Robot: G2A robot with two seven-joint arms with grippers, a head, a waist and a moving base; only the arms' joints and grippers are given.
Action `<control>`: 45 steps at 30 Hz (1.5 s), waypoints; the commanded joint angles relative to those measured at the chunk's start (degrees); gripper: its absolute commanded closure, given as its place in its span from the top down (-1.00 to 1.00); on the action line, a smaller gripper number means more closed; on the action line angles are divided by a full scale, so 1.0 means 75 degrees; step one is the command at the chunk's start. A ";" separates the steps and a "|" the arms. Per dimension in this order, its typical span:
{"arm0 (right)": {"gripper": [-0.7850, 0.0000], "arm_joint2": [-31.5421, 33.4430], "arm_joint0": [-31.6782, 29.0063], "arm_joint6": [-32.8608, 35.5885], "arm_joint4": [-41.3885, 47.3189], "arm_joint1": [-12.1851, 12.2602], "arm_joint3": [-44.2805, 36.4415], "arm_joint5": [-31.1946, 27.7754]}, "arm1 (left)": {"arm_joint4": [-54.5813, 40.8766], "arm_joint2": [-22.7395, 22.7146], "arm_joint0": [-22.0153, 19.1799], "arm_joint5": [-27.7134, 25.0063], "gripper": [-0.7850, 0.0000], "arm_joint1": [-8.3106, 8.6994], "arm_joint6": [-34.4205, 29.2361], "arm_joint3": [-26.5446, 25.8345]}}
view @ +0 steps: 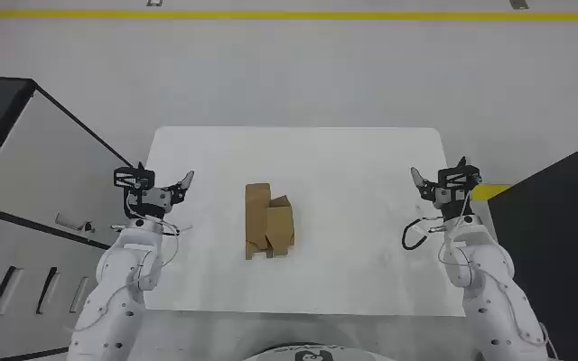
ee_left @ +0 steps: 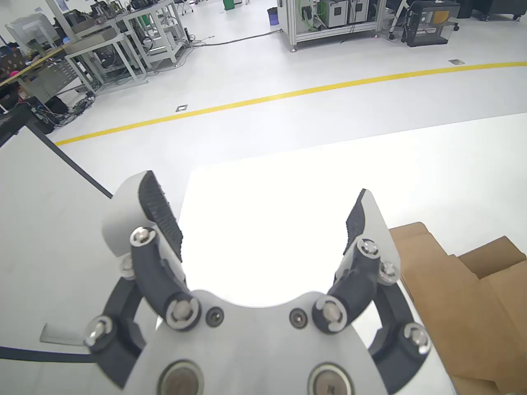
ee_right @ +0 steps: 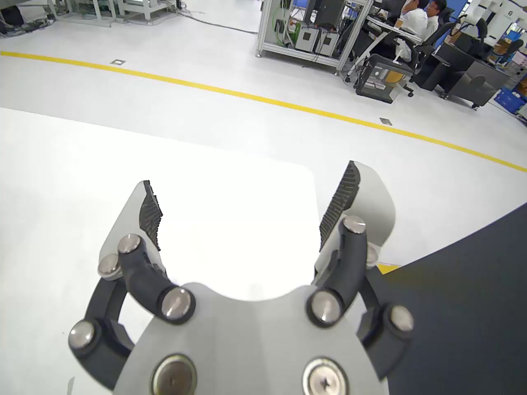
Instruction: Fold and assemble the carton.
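carton (view: 268, 221) x1 mid table (view: 361, 162); 2 arms: left gripper (ee_left: 255, 195), right gripper (ee_right: 249, 178), fingers apart, empty.

Carton (view: 268, 221) lies on the table (view: 361, 162), centrally

The right claw (ee_right: 250, 191) hangs above the white table (ee_right: 82, 166), close to one rounded corner. Its two fingers (ee_right: 339, 203), with ribbed black pads, stand wide apart. Beyond the table edge a yellow line (ee_right: 263, 98) crosses the floor (ee_right: 206, 34). A dark panel (ee_right: 473, 289) stands beside the corner.
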 commanded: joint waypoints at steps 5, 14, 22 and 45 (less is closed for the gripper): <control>1.00 0.0000 0.0000 0.0000 0.0000 0.0000 0.0000 0.0000 | 0.0000 0.0000 0.0000 0.0000 1.00 0.0000 0.0000 0.0000; 1.00 0.0000 0.0000 0.0000 0.0000 0.0000 0.0000 0.0000 | 0.0540 0.0532 0.0728 0.0055 1.00 -0.0058 -0.0032 -0.0509; 1.00 0.0000 0.0000 0.0000 0.0000 0.0000 0.0000 0.0000 | 0.0622 0.0637 0.0818 0.0110 1.00 -0.0073 -0.0004 -0.0669; 1.00 0.0000 0.0000 0.0000 0.0000 0.0000 0.0000 0.0000 | 0.3938 0.1902 0.1519 0.0168 1.00 -0.0066 0.0221 -0.0881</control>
